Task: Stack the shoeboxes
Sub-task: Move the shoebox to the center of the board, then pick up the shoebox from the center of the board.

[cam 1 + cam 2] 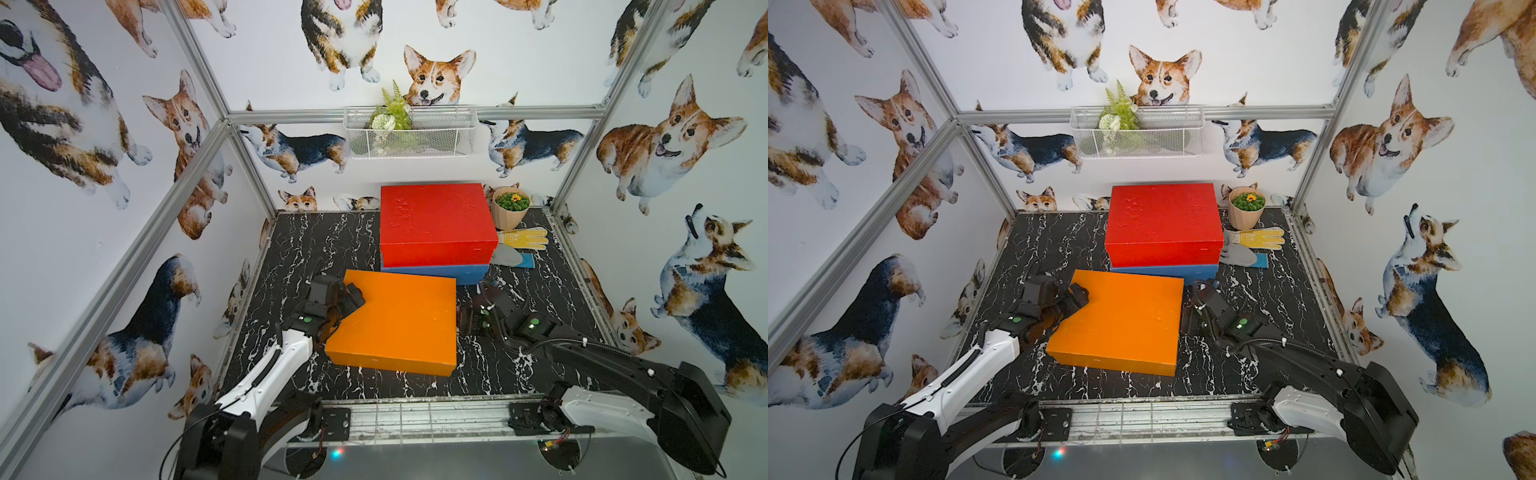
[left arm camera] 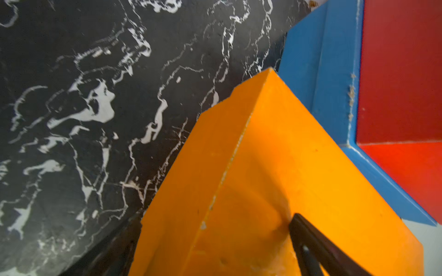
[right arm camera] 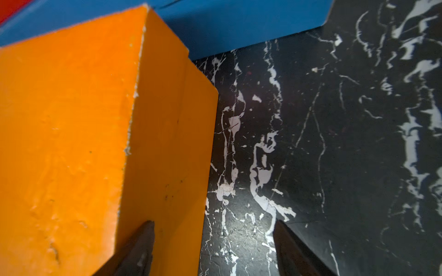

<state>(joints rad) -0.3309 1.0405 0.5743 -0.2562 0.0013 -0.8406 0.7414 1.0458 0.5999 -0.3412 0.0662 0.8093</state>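
The orange shoebox (image 1: 399, 320) (image 1: 1121, 320) lies in the front middle of the table. Behind it the red shoebox (image 1: 434, 220) sits on the blue shoebox (image 1: 436, 274). My left gripper (image 1: 347, 305) (image 2: 218, 217) is open wide around the orange shoebox's far left corner. One of its fingers (image 2: 311, 239) rests on the lid and the other is down beside the wall. My right gripper (image 1: 467, 320) (image 3: 214, 221) is open at the box's right side, with one finger (image 3: 141, 246) against the orange wall (image 3: 167, 143) and the other over the table.
On the black marble table (image 1: 291, 249), a potted plant (image 1: 510, 205), a yellow glove (image 1: 525, 238) and a grey glove (image 1: 509, 255) lie at the back right beside the stack. A wire basket (image 1: 411, 131) hangs on the back wall. Aluminium frame posts border the table.
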